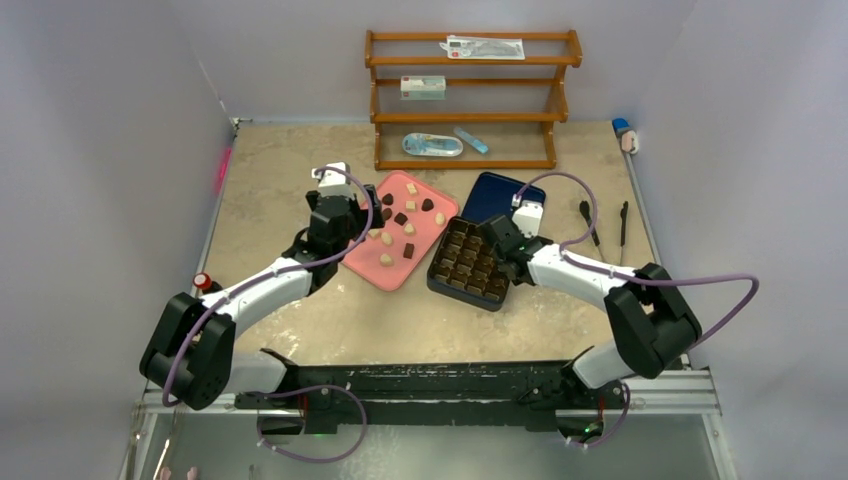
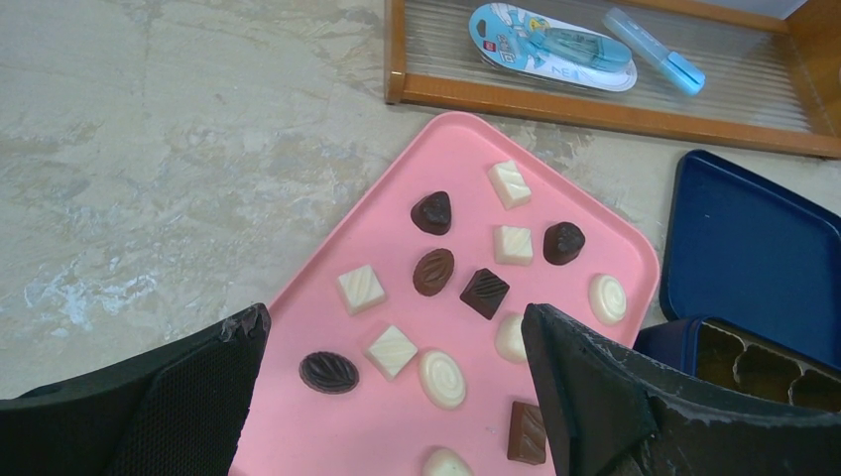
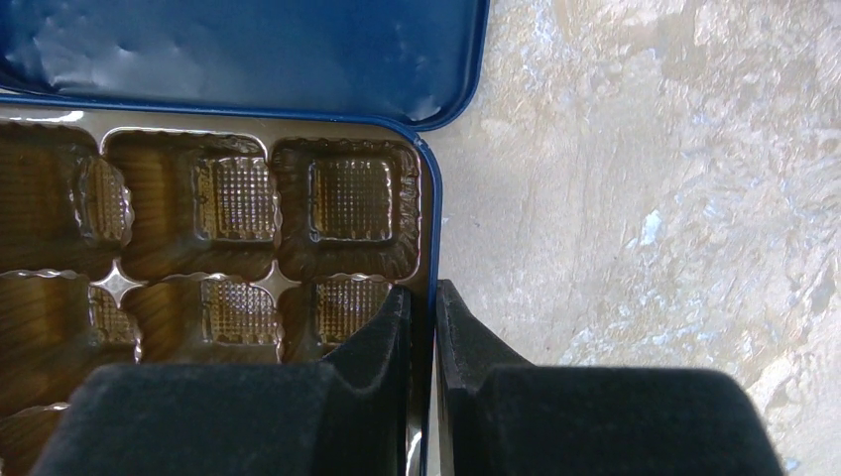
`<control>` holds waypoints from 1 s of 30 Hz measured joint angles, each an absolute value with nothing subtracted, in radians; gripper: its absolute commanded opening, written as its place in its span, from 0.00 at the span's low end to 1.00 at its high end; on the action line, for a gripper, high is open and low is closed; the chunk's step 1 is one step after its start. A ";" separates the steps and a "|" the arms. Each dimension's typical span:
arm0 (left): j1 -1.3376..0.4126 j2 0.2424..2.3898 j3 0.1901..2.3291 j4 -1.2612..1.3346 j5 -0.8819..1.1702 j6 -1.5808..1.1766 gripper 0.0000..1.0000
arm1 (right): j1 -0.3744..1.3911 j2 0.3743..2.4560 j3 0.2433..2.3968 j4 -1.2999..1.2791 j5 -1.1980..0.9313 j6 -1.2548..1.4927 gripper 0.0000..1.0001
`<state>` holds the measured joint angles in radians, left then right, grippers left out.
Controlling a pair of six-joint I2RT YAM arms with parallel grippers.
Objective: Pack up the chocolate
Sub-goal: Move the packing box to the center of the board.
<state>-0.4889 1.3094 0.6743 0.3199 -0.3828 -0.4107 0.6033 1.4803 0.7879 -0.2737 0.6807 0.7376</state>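
— While the left claw (image 2: 395, 317) hangs over the near end of the pink tray (image 2: 456, 164), where does the chocolate (image 2: 433, 271) sit?

— Every piece that shows lies loose on that tray, cream-white ones and dark brown ones mixed together. The left claw's fingers stand spread wide above them and grip nothing.

— And the right claw (image 3: 423, 297)?

— It is pressed together on the right wall of the dark blue box (image 3: 342, 198). One finger sits inside, at the last column of gold gridded cells. The other sits outside, over the counter (image 3: 645, 198), and the blue rim is pinched between the two.

— How do tray and box lie?

— Both rest on the counter, the tray on the left and the box just beside the tray's right edge. The blue lid (image 3: 248, 50) lies flat behind the box, against its far edge.
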 measured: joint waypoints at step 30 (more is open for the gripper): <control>-0.499 1.324 0.672 0.324 -0.383 -0.430 0.98 | 0.560 1.402 0.810 -0.304 0.625 0.624 0.60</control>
